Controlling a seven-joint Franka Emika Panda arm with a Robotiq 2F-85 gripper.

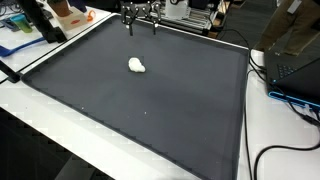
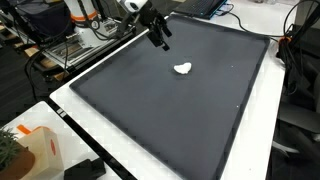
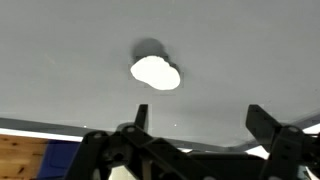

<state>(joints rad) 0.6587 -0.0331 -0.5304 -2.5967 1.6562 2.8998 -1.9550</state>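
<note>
While my gripper hangs empty, jaws wide apart, the white lump lies on the mat well ahead of them; its long axis runs roughly parallel to my opening.

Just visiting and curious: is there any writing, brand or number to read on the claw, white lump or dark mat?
None readable: the gripper, white lump and dark mat show no text; clutter beyond the mat is too small and blurred to tell.
</note>
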